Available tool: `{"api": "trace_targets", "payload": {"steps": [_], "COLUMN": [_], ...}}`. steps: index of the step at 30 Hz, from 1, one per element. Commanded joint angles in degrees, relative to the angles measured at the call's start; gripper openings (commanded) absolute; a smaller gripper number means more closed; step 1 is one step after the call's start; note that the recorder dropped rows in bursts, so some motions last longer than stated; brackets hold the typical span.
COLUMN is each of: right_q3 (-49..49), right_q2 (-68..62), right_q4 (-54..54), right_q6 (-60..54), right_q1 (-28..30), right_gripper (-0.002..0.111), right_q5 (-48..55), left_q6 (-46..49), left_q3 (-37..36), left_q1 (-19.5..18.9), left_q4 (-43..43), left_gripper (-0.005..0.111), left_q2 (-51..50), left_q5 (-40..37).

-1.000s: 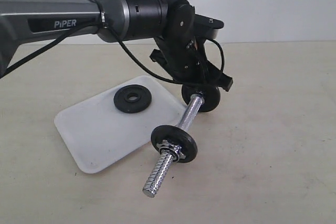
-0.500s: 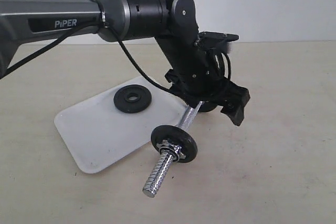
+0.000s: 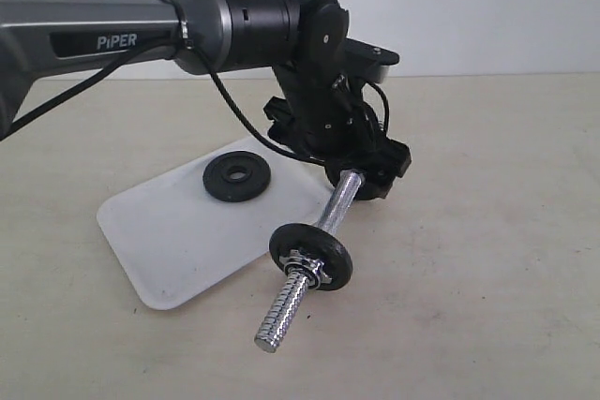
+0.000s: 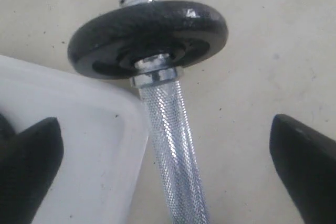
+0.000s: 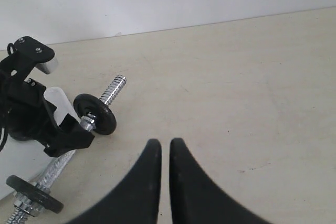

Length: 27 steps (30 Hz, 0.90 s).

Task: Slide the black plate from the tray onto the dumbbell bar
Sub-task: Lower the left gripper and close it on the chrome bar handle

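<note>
Exterior view alone: black plate [image 3: 236,178] on tray [image 3: 178,250]; left claw [image 4: 165,148] spread, right claw [image 5: 165,153] out of view.

Soft even light, glare on dumbbell bar [image 3: 337,204]

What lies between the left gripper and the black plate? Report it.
Only bare tray surface separates the left gripper from the black plate; the exterior view shows it.

beige tabletop [image 3: 487,278], plain white wall [image 3: 487,7]
</note>
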State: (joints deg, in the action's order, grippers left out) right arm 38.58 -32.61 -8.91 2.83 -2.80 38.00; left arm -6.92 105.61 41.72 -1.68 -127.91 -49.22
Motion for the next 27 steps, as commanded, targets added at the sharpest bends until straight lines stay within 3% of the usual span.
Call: {"api": "trace_targets", "payload": {"steps": [1, 19, 27], "right_q3": [-0.3, -0.3, -0.3], "right_q2": [0.0, 0.0, 0.0], "right_q4": [0.4, 0.4, 0.4], "right_q6": [-0.5, -0.9, -0.9], "right_q1": [0.0, 0.0, 0.0], "right_gripper": [0.004, 0.004, 0.004], "right_q5": [-0.3, -0.5, -1.2], "left_q6": [-1.4, -2.6, -2.5], "left_q3": [0.4, 0.4, 0.4], "left_q1": [0.2, 0.3, 2.9], "left_q4": [-0.3, 3.3, 3.8], "left_gripper": [0.110, 0.110, 0.110], "left_q2": [-0.2, -4.4, -4.5], "left_q5": [1.9, 3.1, 5.9]}}
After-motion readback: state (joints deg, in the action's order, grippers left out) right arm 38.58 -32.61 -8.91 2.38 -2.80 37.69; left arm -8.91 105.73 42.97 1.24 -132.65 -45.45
